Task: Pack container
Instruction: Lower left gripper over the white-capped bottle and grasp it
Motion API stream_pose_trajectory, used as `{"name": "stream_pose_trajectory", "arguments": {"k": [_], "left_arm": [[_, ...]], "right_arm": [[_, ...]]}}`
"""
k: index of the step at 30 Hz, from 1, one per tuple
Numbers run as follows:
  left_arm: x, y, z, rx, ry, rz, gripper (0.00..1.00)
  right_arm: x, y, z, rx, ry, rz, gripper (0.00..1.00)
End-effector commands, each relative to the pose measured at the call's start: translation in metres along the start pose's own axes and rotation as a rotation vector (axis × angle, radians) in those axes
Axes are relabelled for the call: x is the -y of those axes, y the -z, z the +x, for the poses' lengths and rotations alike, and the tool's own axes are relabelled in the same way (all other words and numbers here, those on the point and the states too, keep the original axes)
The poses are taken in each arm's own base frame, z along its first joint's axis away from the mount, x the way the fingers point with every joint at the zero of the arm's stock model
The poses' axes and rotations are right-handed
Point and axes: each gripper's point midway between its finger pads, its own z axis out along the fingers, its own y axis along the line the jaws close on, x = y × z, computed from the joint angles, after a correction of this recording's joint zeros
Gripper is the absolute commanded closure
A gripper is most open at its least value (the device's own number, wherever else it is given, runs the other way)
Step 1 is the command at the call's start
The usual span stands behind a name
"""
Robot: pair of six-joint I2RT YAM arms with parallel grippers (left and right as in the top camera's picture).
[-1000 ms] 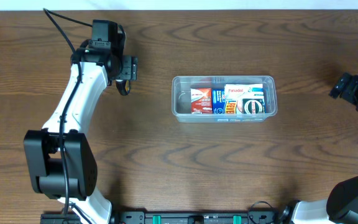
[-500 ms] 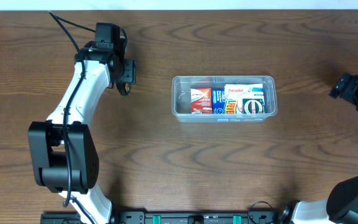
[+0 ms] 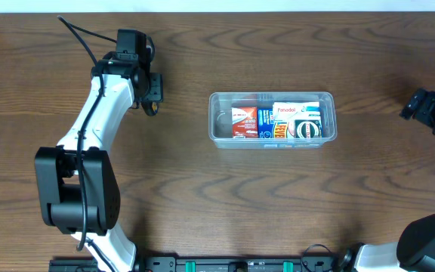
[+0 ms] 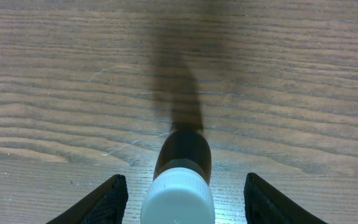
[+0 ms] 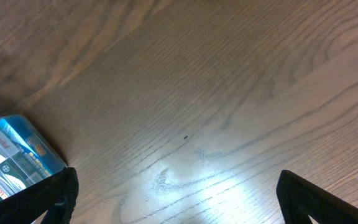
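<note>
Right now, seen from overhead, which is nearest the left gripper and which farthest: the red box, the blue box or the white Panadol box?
1. red box, leftmost in the container.
2. blue box, in the middle.
3. white Panadol box, farthest right.

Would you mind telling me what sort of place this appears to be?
Probably a robotics lab bench: a white left arm and a dark right arm flank a wooden table holding a clear container of medicine boxes.
</note>
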Motion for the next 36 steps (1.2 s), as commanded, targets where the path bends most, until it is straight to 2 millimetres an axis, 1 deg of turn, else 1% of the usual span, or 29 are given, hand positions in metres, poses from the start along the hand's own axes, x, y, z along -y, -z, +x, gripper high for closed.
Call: {"name": "stream_pose_trajectory", "arguments": {"k": [1, 6, 15, 17, 21, 23, 31, 34, 36], "left_arm": [[-0.006, -0.007, 0.006, -0.018, 0.009, -0.024, 0.39], [-0.006, -0.009, 0.01, -0.026, 0.008, -0.024, 0.39], [-0.006, -0.012, 0.011, -0.031, 0.008, -0.025, 0.39], [-0.007, -0.015, 0.013, -0.039, 0.007, -0.031, 0.39], [-0.007, -0.028, 0.019, -0.071, 0.005, -0.036, 0.39], [-0.007, -0.03, 0.019, -0.072, 0.004, -0.037, 0.39], [-0.008, -0.027, 0.013, -0.044, 0.006, -0.042, 0.39], [-0.008, -0.027, 0.012, -0.043, 0.006, -0.041, 0.43], [-0.008, -0.027, 0.012, -0.044, 0.006, -0.041, 0.44]], "right_arm": [[0.003, 0.004, -0.004, 0.017, -0.017, 0.008, 0.01], [0.003, 0.004, -0.004, 0.017, -0.017, 0.008, 0.01], [0.003, 0.004, -0.004, 0.017, -0.017, 0.008, 0.01], [0.003, 0.004, -0.004, 0.017, -0.017, 0.008, 0.01], [0.003, 0.004, -0.004, 0.017, -0.017, 0.008, 0.01], [0.003, 0.004, -0.004, 0.017, -0.017, 0.008, 0.01], [0.003, 0.004, -0.004, 0.017, -0.017, 0.008, 0.01], [0.003, 0.004, -0.004, 0.017, -0.017, 0.008, 0.01], [0.003, 0.004, -0.004, 0.016, -0.017, 0.008, 0.01]]}}
